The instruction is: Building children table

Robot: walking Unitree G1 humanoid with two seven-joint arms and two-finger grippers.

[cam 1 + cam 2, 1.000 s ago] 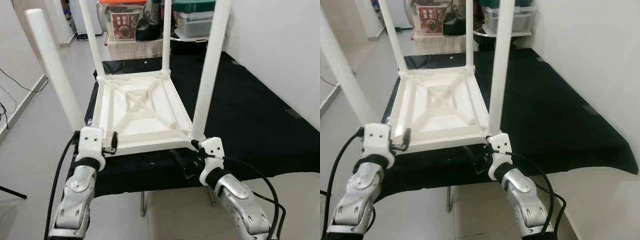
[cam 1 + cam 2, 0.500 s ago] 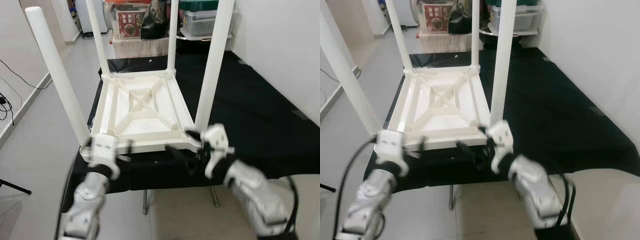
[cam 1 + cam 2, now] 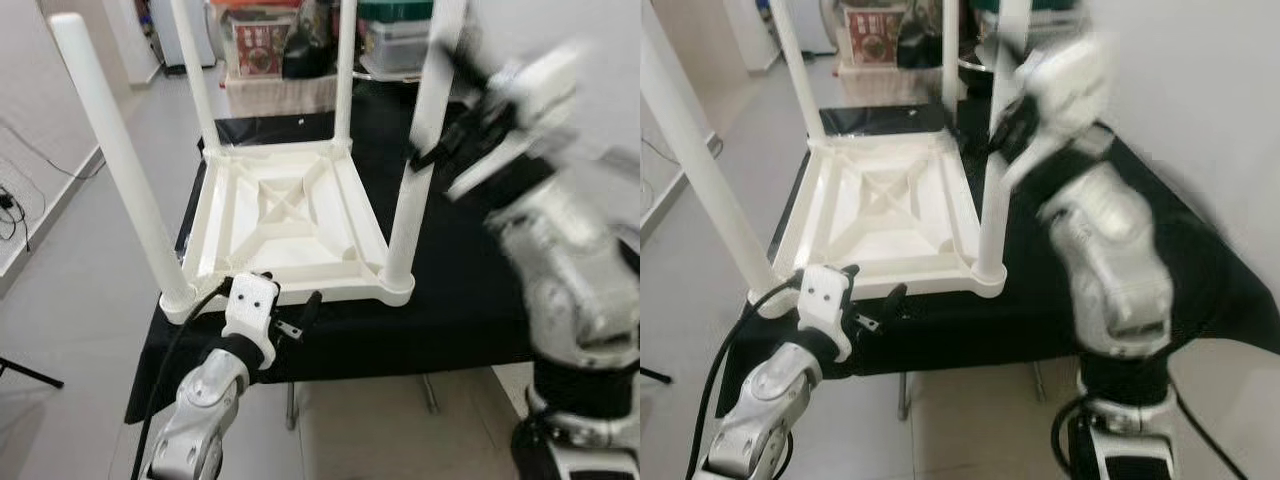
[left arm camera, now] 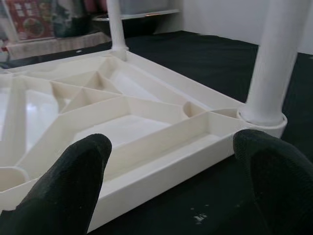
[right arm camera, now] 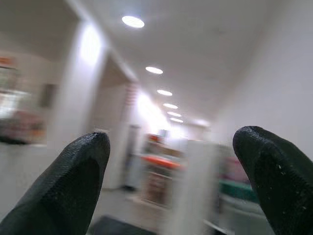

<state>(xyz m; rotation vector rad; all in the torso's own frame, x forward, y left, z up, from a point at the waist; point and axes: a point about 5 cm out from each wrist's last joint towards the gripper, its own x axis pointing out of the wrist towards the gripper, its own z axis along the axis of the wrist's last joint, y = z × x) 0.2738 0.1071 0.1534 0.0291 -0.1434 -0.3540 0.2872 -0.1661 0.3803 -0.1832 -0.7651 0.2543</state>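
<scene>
Right gripper [image 5: 171, 161] jaws spread wide — blurred ceiling lights [image 5: 133, 21] beyond.

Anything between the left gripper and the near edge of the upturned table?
Nothing but bare black cloth. In the left wrist view the left gripper, fingers open, faces the white table rim with only that strip of cloth between.

Home storage room, stacked plastic storage boxes [image 3: 400, 40], tiled floor [image 3: 80, 270], white walls

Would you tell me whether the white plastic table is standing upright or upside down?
Upside down: the white plastic table rests top-down on the black surface, ribbed underside showing, legs pointing up.
</scene>
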